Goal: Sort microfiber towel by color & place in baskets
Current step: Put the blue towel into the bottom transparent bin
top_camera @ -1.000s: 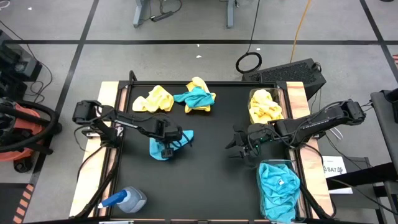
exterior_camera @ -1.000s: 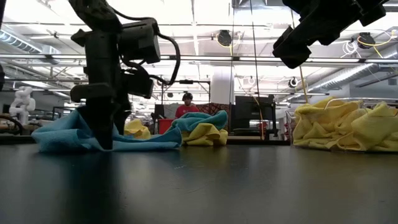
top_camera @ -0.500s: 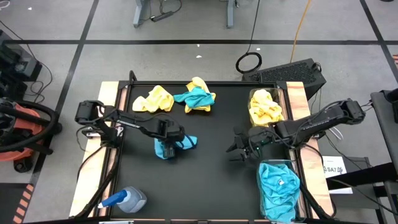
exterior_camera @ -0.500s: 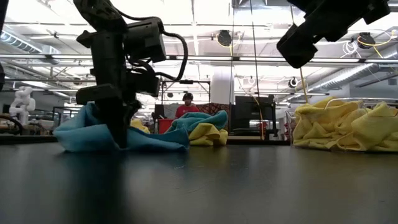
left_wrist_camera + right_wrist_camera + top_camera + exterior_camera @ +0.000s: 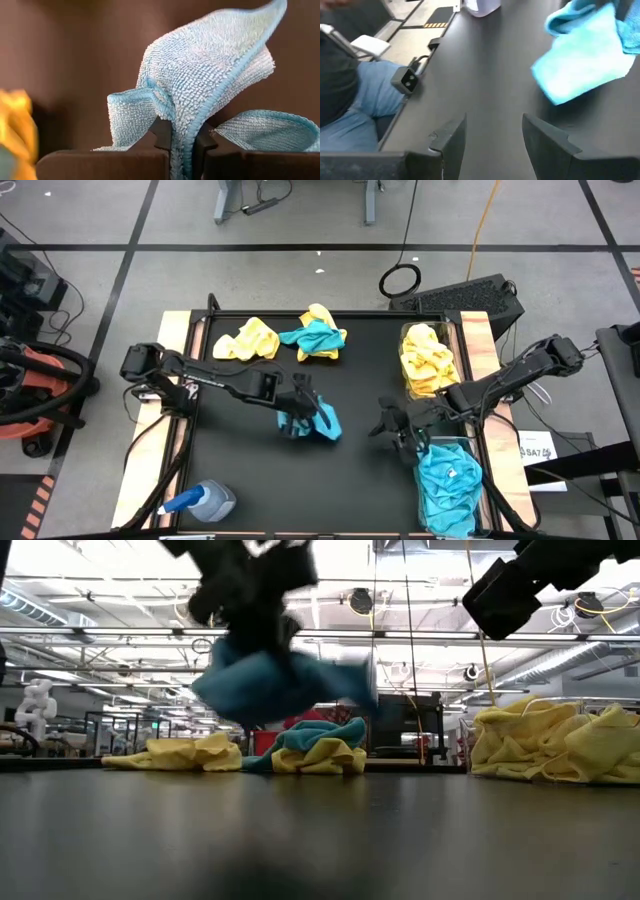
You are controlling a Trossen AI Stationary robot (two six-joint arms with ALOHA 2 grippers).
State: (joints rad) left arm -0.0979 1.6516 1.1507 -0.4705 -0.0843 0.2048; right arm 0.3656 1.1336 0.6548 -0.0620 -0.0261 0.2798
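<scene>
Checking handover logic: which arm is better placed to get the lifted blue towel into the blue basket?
Probably the right. Its open claw waits beside the blue basket, while the left claw, shut on the blue towel, is mid-table.

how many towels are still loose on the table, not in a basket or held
3: a yellow towel at the back left, and a teal towel bunched with another yellow one beside it. More could be hidden within that bunch.

A blue-capped spray bottle (image 5: 203,501) is lying on its side at the near left corner of the black table (image 5: 350,470), well apart from the left gripper; a black box-like case is sitting beyond the table's far right corner; a black cable ring (image 5: 400,280) is lying on the floor beside it; a person in red (image 5: 301,712) is showing far behind the table.
</scene>
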